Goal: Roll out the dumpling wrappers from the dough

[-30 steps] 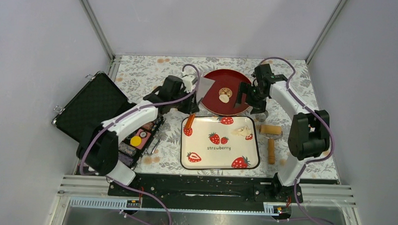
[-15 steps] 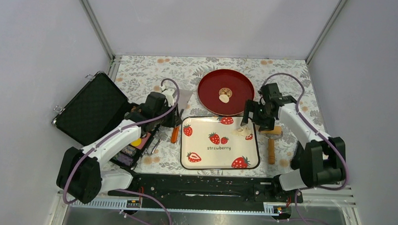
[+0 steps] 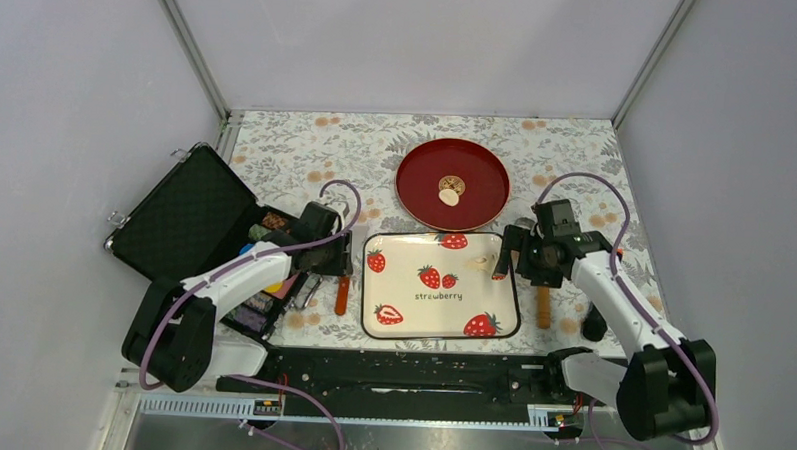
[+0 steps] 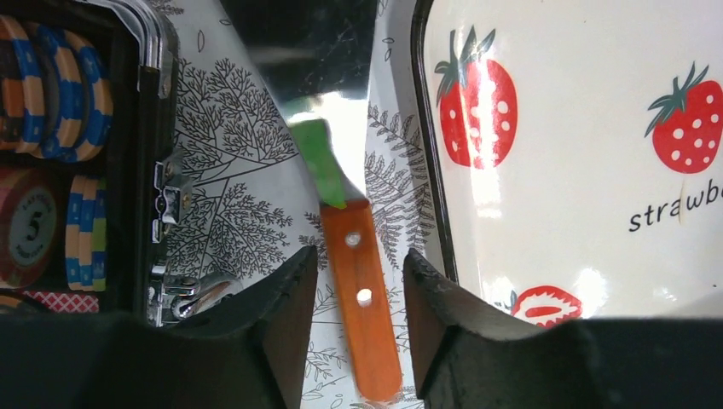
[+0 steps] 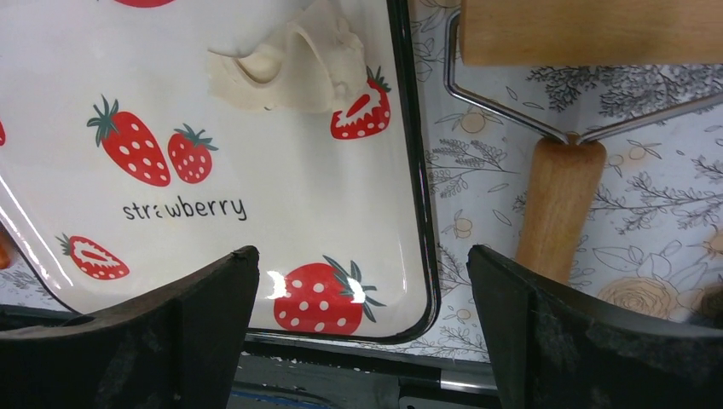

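A ragged scrap of dough (image 3: 490,263) (image 5: 294,64) lies at the right end of the strawberry tray (image 3: 441,312) (image 5: 281,170). One small round dumpling wrapper (image 3: 448,198) sits on the red plate (image 3: 421,181). My right gripper (image 3: 521,257) (image 5: 362,256) hovers wide open over the tray's right edge, holding nothing. The wooden roller (image 3: 543,302) (image 5: 558,209) lies just right of the tray. My left gripper (image 3: 341,266) (image 4: 361,256) is open astride an orange-handled tool with a metal blade (image 3: 341,297) (image 4: 362,298), which lies on the cloth with a gap on each side.
An open black case (image 3: 190,213) with poker chips (image 4: 81,102) stands left of the left gripper. A small dark object (image 3: 593,322) lies right of the roller. The floral cloth (image 3: 307,142) covers the table up to the walls.
My left arm carried the orange-handled tool from the tray's far-left corner toward the near side, laid it on the cloth and opened. My right arm came back from the red plate to the tray's right edge.
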